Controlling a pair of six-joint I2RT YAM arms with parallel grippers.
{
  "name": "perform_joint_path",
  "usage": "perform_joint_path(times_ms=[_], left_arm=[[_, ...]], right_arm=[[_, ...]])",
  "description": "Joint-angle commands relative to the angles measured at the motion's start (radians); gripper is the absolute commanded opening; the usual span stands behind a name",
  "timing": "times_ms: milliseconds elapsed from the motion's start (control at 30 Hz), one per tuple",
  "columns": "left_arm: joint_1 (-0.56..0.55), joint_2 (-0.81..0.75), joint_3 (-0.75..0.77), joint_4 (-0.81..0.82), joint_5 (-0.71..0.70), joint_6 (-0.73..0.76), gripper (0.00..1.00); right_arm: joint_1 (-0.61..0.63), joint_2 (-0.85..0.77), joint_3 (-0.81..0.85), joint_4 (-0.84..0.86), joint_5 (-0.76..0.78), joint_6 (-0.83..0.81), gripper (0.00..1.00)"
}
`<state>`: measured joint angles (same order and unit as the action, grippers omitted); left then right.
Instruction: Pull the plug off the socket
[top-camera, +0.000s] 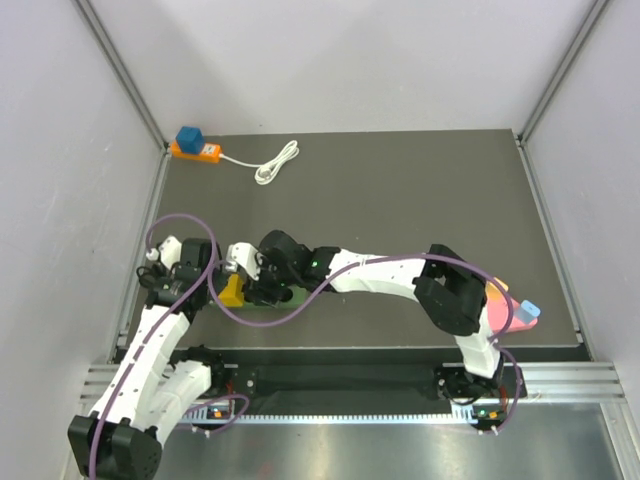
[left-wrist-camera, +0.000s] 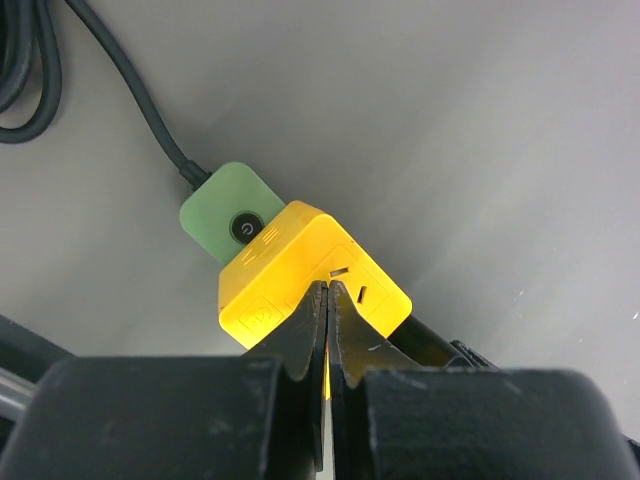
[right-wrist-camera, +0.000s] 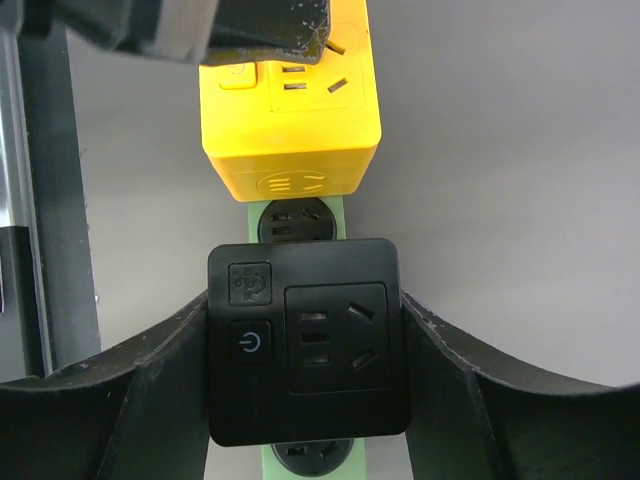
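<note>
Right claw: the right claw (right-wrist-camera: 305, 300) is pinching the black cube-shaped plastic plug (right-wrist-camera: 305, 370), one finger touching each side wall.
Left claw: the left claw (left-wrist-camera: 327, 305) is holding its fingers pressed together, with the tips bearing on the upper edge of the yellow cube-shaped plastic adapter (left-wrist-camera: 300, 265). Only a sliver of yellow is showing between them.
Where the plug is sitting: it is seated on the pale green plastic power strip (left-wrist-camera: 215, 205), just beside the yellow adapter. This is at the near left of the dark grey tabletop (top-camera: 420, 200), where the two arms are meeting.
Relation that matters: the strip's long axis is running straight away from the right wrist, black plug first, yellow adapter beyond it. The plug is lying squarely between the right claw's fingers, so the right arm is the one on it. The pull is probably calling for a lift straight off the strip's face while the left claw is pinning the strip down through the yellow adapter.
Hard to make out: the plug's prongs are hiding under its body. The arms are covering most of the strip in the top view. The thick black cord (left-wrist-camera: 140, 90) is running out of frame. Taking the black cube as the plug to pull, not the yellow one, is a judgement from the grip.
Far side: an orange power strip (top-camera: 205, 152) carrying a blue cube (top-camera: 188, 136) is lying with a coiled white cord (top-camera: 278, 161) at the far left corner, well apart. A pink and blue object (top-camera: 518, 310) is peeking out at the right edge.
</note>
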<state>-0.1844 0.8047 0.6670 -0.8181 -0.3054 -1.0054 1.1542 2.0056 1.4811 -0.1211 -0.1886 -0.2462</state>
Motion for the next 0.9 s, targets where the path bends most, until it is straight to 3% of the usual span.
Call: perform_joint_path(times_ms=[0,333,433,567,700,867], left_arm=[[-0.029,0.028,-0.057,-0.121,0.118,-0.025,0.00],[-0.029,0.018,-0.047,-0.125,0.109,-0.021,0.00],[-0.029,0.014,-0.055,-0.113,0.115,-0.018,0.00],[-0.029,0.028,-0.053,-0.110,0.109,-0.019,0.00],[-0.030,0.033,-0.053,-0.108,0.112,-0.016,0.00],[-0.030,0.028,-0.052,-0.104,0.118,-0.009,0.00]], right_arm=[[-0.014,-0.016,0.185,0.150,-0.018,-0.001,0.00],[-0.025,0.019,0.239,0.103,-0.113,-0.001,0.00],[-0.057,0.022,0.226,0.113,-0.179,0.062,0.00],[-0.102,0.067,0.346,0.072,-0.294,0.217,0.00],[-0.109,0.103,0.372,0.037,-0.322,0.286,0.00],[-0.094,0.105,0.317,0.029,-0.258,0.254,0.00]])
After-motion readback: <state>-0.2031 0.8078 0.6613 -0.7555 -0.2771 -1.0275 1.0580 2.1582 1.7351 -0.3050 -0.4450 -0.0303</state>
